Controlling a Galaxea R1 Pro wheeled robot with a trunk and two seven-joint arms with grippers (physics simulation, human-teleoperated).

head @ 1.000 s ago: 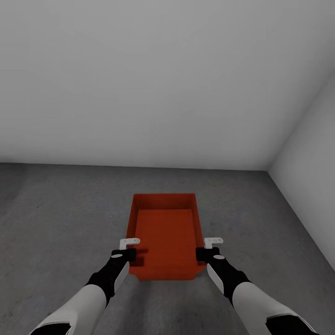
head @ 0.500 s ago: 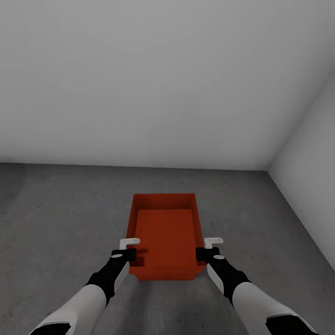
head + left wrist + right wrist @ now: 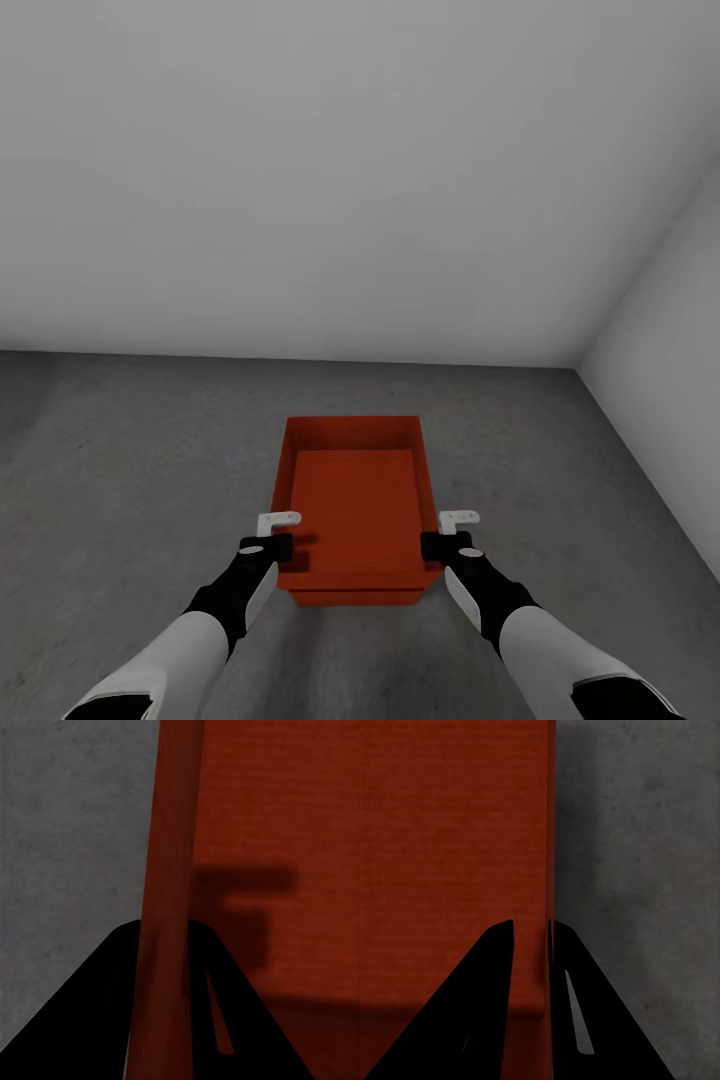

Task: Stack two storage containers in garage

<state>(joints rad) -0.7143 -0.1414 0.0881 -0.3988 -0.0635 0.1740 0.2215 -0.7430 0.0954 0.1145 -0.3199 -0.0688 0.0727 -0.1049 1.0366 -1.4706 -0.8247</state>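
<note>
Plain white-grey walls [image 3: 350, 180] meet a dark, mottled concrete floor [image 3: 130, 480] in the head view, with a corner of the garage at the right; on that floor, straight ahead of the robot, lies a red-orange storage container [image 3: 352, 500], lidless, its flat bottom showing between thin upright walls; a second red-orange edge [image 3: 355, 597] shows just below its near wall, though I cannot tell whether that belongs to another bin underneath. Both arms reach forward to the container's near end; the left gripper [image 3: 275, 545] sits at its left long wall and the right gripper [image 3: 438, 545] at its right long wall. From the left wrist view, the left gripper [image 3: 166, 967] has its two dark fingers [image 3: 112, 1005] set narrow on either side of the red wall [image 3: 176, 832], one outside over the concrete [image 3: 75, 832], one inside above the bin's bottom, where a shadow falls; it holds the wall. From the right wrist view, the right gripper [image 3: 531, 945] likewise straddles the other wall [image 3: 549, 832] with a slim gap between its fingers [image 3: 484, 1005]; the wall's edge runs through that gap, the bin's interior [image 3: 450, 832] on one side, grey concrete [image 3: 645, 870] on the other.
</note>
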